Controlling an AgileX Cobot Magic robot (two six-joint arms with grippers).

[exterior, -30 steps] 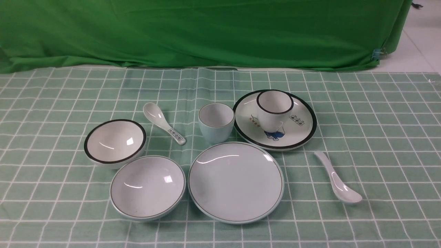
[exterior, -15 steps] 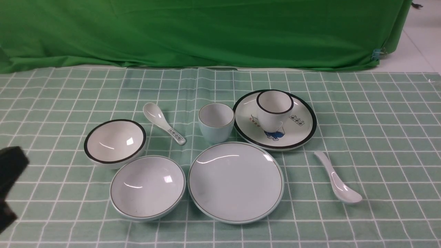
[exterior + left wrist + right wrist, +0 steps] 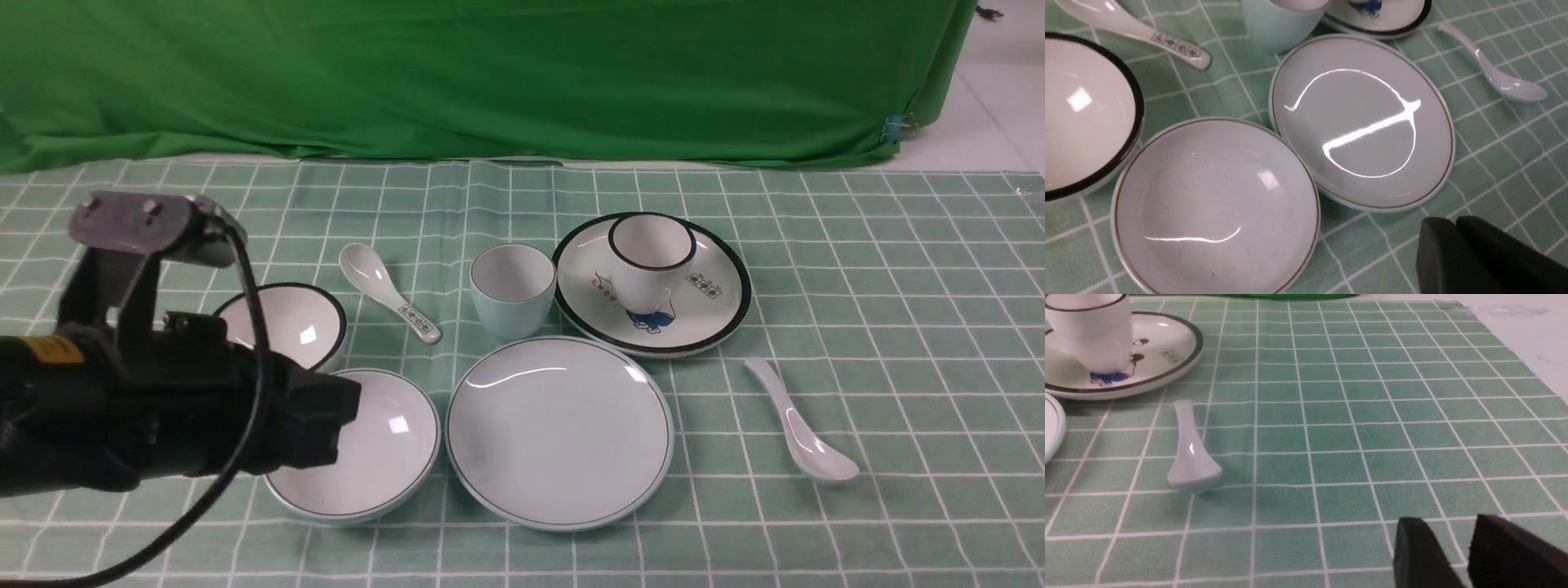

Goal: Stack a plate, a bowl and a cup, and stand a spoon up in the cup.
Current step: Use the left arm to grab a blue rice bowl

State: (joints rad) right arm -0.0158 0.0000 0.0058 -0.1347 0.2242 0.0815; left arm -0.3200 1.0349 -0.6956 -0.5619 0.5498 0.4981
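The pale blue-grey plate [image 3: 559,433] lies at the near centre, also in the left wrist view [image 3: 1363,118]. The pale blue-grey bowl [image 3: 380,457] touches its left side [image 3: 1212,204]. The pale blue-grey cup [image 3: 513,290] stands upright behind the plate [image 3: 1278,20]. The plain white spoon [image 3: 796,425] lies right of the plate [image 3: 1490,73] [image 3: 1190,457]. My left gripper [image 3: 331,420] hangs over the bowl's left part, jaws together and empty [image 3: 1453,222]. My right gripper [image 3: 1447,526] shows only in its wrist view, jaws slightly apart and empty, over bare cloth near the spoon.
A white bowl with a black rim [image 3: 302,322] sits behind the pale bowl. A spoon with a printed handle [image 3: 388,294] lies beside it. A black-rimmed white plate [image 3: 710,302] at the back right carries a white cup [image 3: 649,257]. A green curtain hangs behind the checked cloth.
My left arm has come in from the left edge of the front view and now reaches over the pale bowl's left part. The dishes have not moved.
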